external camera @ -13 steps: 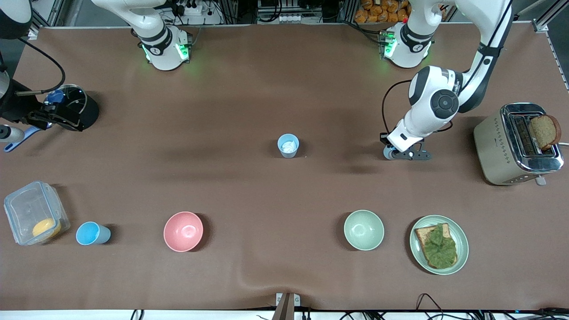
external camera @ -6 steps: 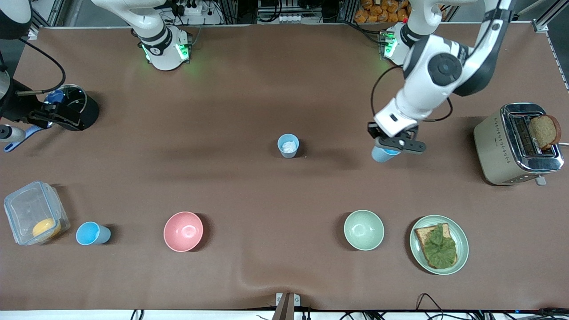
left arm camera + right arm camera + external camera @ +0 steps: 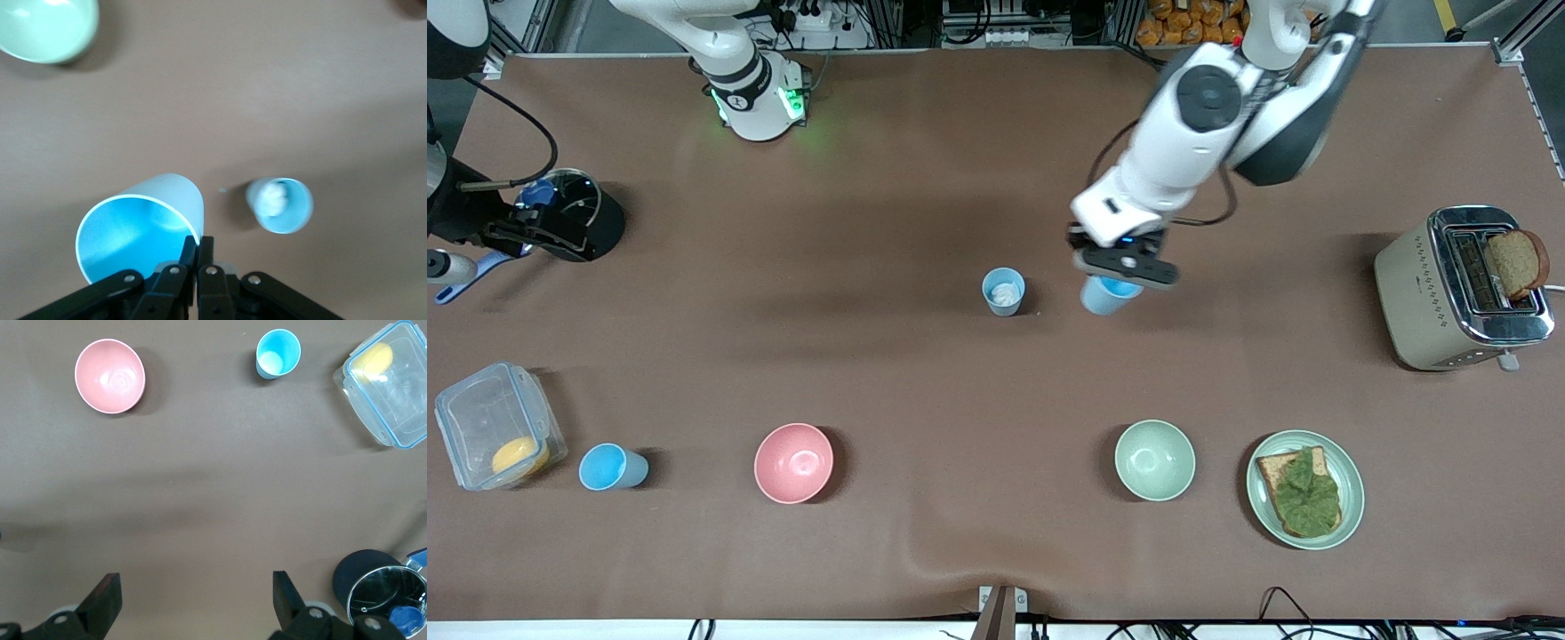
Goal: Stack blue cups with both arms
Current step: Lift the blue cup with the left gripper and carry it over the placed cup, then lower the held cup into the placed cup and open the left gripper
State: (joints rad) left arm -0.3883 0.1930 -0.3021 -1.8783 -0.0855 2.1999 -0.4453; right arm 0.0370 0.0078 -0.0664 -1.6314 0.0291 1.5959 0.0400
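My left gripper [image 3: 1123, 267] is shut on the rim of a light-blue cup [image 3: 1107, 296] and holds it in the air, over the table just beside the second blue cup, on the side of the left arm's end. In the left wrist view the fingers [image 3: 199, 241] pinch the held cup's wall [image 3: 133, 233]. The second blue cup [image 3: 1004, 292] stands upright mid-table with a white patch inside [image 3: 280, 205]. A third blue cup [image 3: 609, 468] stands near the front camera at the right arm's end. My right gripper [image 3: 541, 233] waits open and empty there [image 3: 195, 587].
A pink bowl [image 3: 793, 462] and a pale green bowl [image 3: 1154, 460] sit nearer the front camera. A plate with toast and greens [image 3: 1267, 511], a toaster [image 3: 1458, 289], a clear container [image 3: 498, 425] and a black pot [image 3: 591, 213] stand toward the table's ends.
My left arm has lifted the blue cup off the table and carried it toward the cup with the white patch. The right arm has not moved.
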